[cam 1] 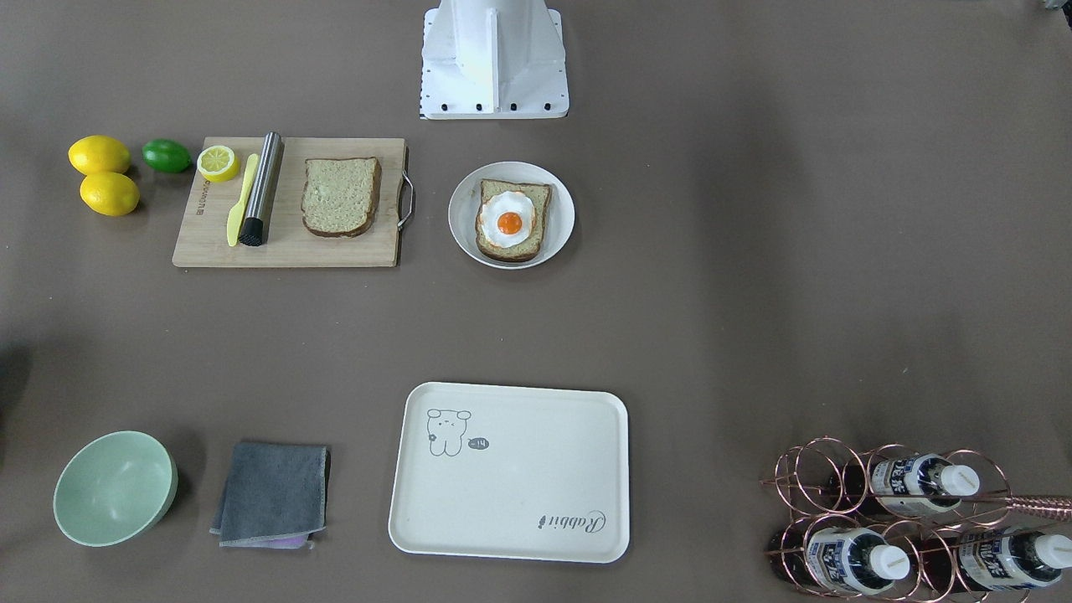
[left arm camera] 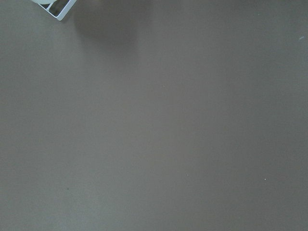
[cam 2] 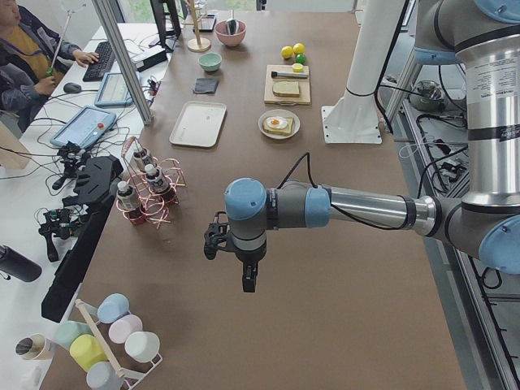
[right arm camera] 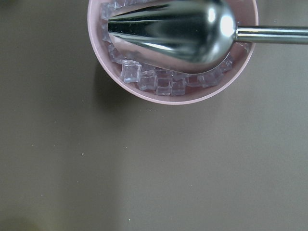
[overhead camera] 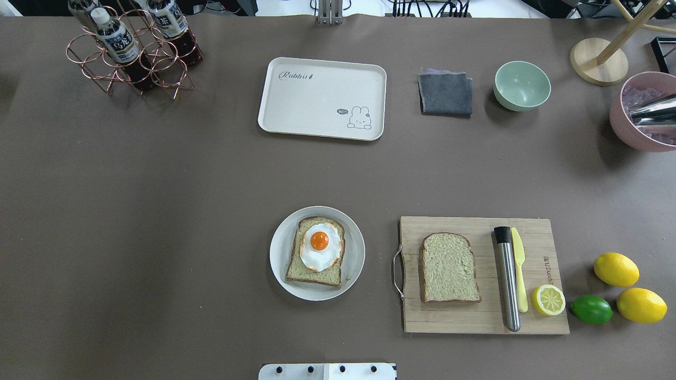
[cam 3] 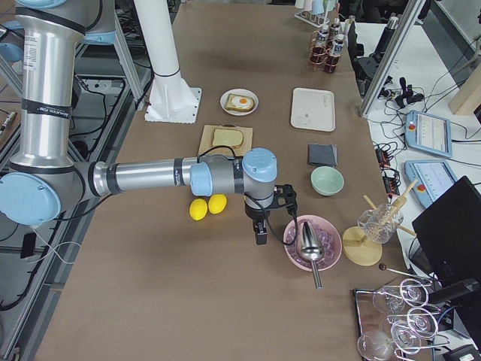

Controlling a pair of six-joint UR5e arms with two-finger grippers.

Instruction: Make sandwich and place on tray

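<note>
Nearest the robot's base, the plate (overhead camera: 355, 264) carries the egged slice (overhead camera: 299, 272), with the egg (overhead camera: 320, 248) lying flat on top, yolk up. Just to its right, apart from it, the board (overhead camera: 475, 316) holds the bare slice (overhead camera: 449, 267), lying flat, along with a steel tube (overhead camera: 508, 285), a yellow knife (overhead camera: 519, 274) and a half lemon (overhead camera: 548, 300). The sandwich is not assembled: the two slices are on separate surfaces.

Further out, the left gripper (cam 2: 249, 282) hangs fingers-down over bare table at the robot's left end. The right gripper (cam 3: 261, 236) hangs just beside the pink bowl (cam 3: 294, 259) of ice cubes with its scoop (right arm camera: 173, 33). Whether either pair of jaws is open or closed cannot be told.

At the far edge, the tray (overhead camera: 317, 100) lies flat with nothing on it, well apart from both slices. A grey cloth (overhead camera: 445, 94) lies beside it.
</note>
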